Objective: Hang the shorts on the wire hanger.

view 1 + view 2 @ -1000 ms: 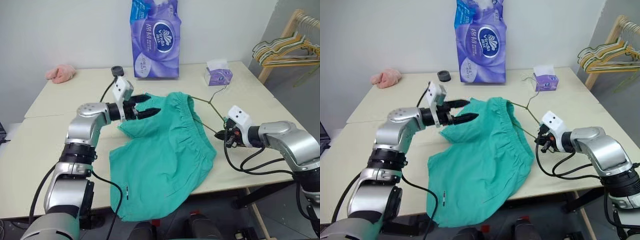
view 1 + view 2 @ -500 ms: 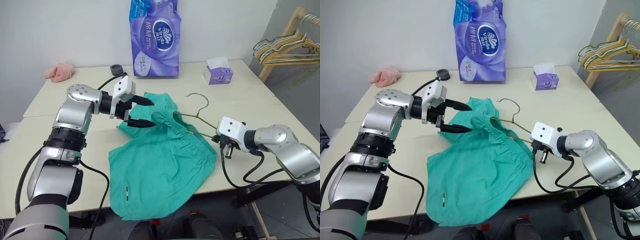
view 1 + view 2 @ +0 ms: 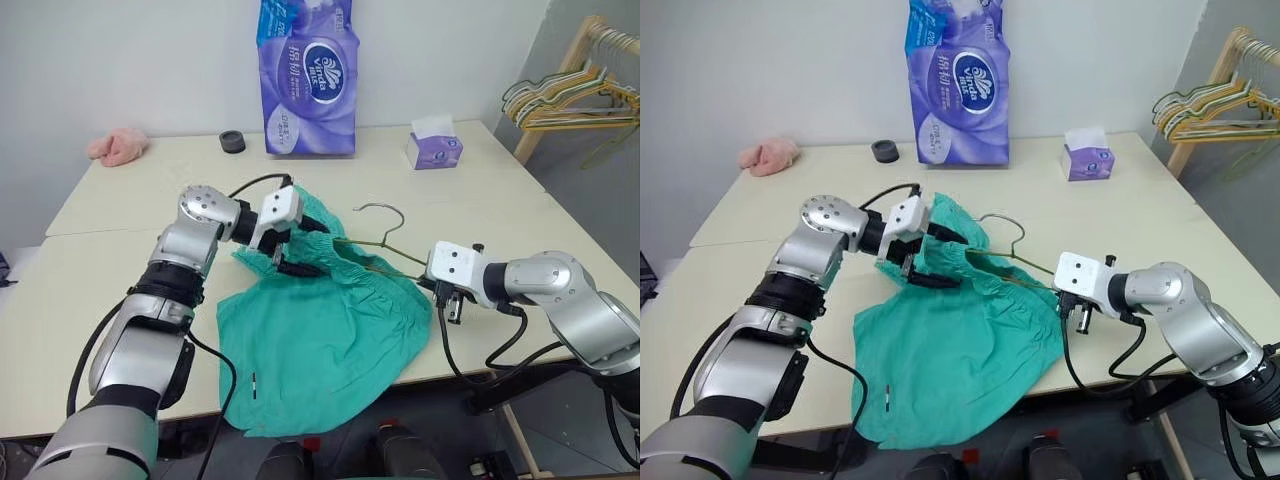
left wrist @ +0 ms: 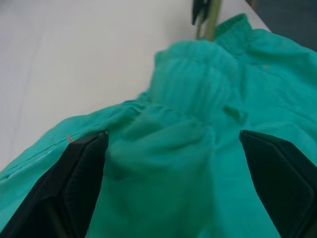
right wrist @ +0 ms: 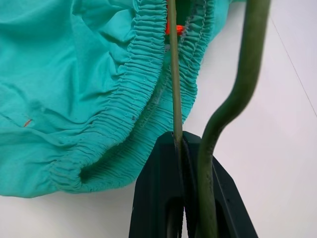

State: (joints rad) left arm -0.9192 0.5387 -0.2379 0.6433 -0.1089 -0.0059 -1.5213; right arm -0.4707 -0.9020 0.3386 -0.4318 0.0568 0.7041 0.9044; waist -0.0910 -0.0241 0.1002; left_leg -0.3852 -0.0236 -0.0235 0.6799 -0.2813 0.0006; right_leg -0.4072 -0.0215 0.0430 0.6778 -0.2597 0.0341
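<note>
Black fingers of right gripper [image 5: 181, 198] pinched tight on thin olive-gold wire of the wire hanger [image 3: 372, 240], near one end of its triangular body; fingertips themselves barely made out in the head views behind the white wrist housing. Long axis of hanger running from right gripper toward table centre, across the table; far part of the wire body swallowed by the waistband opening, its end hidden inside the fabric. Curved hook [image 3: 1002, 222] free of the cloth, rising above the tabletop just beyond the waistband.

Left gripper [image 3: 297, 246] spread wide, two black fingers [image 4: 74, 178] straddling a raised fold of the shorts [image 3: 320, 330]; contact with the cloth not certain, nothing clamped. Fingertips partly sunk in the bunched fabric in the head views.

Teal-green soft cloth, matte, with a tightly ribbed elastic waistband [image 5: 133, 99]; waistband end near table centre between the two grippers, legs pointing toward the left. Lower hem draped over the near table edge, hanging off it. Small white mark [image 3: 255, 381] on one leg near the hanging part.

Pale cream tabletop [image 3: 120, 270], smooth. Farther back: purple tissue pack [image 3: 308, 75] upright, small purple tissue box [image 3: 434, 148], black round cap [image 3: 232, 141], pink cloth [image 3: 118, 146]. Wooden rack of hangers [image 3: 570, 90] at right, cut off by frame edge.
</note>
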